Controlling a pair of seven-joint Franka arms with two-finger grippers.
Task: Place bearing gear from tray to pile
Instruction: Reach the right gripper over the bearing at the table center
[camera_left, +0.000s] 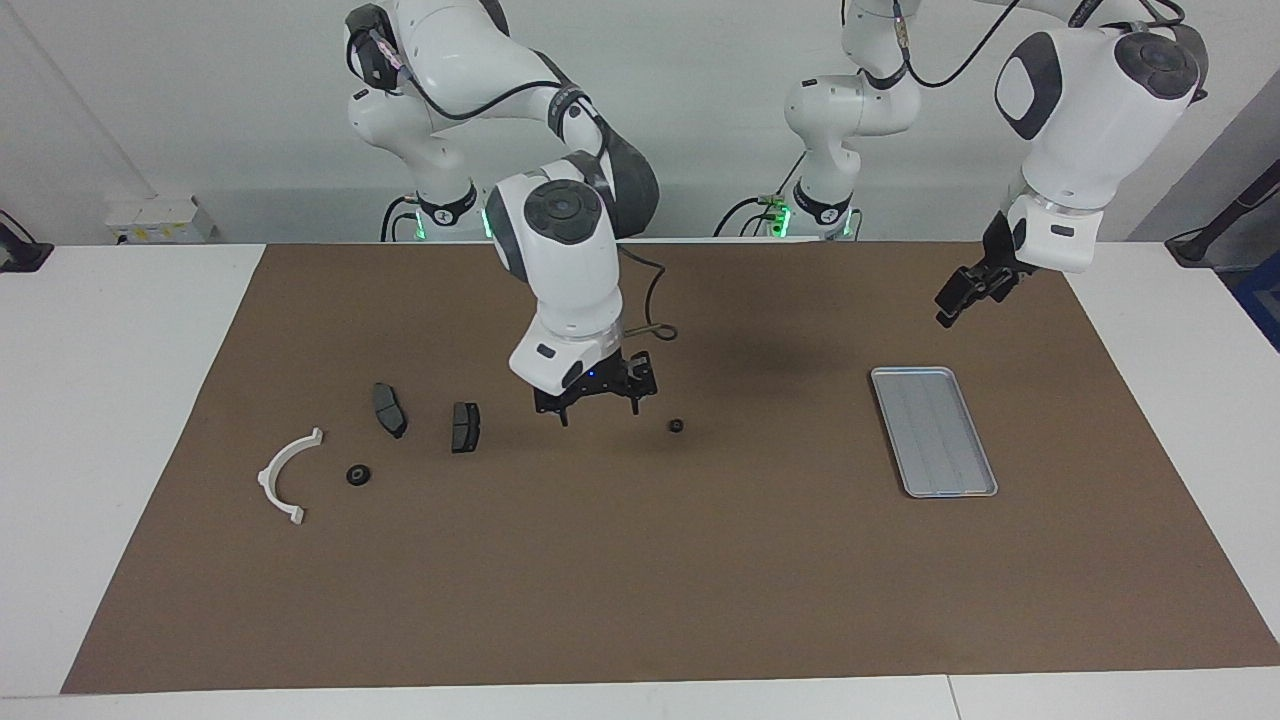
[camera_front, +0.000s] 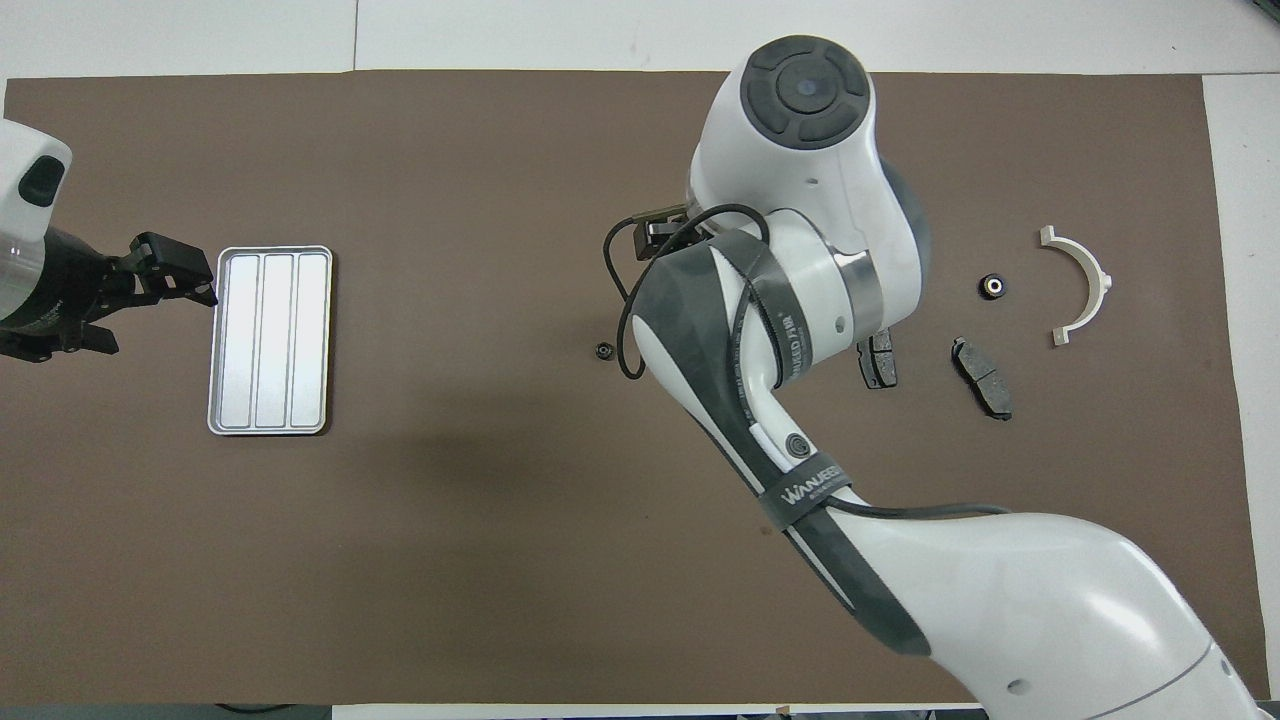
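Right arm (camera_front: 800, 330) hides its end effector (overhead).

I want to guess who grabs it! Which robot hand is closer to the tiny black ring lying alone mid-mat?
The right one. The right gripper hangs just beside the small black ring, above the mat. The left gripper waits near the tray.

One bearing gear (camera_left: 677, 426) between tray (camera_left: 934, 431) and pile (camera_left: 380, 440), another (camera_left: 358, 475) within the pile.
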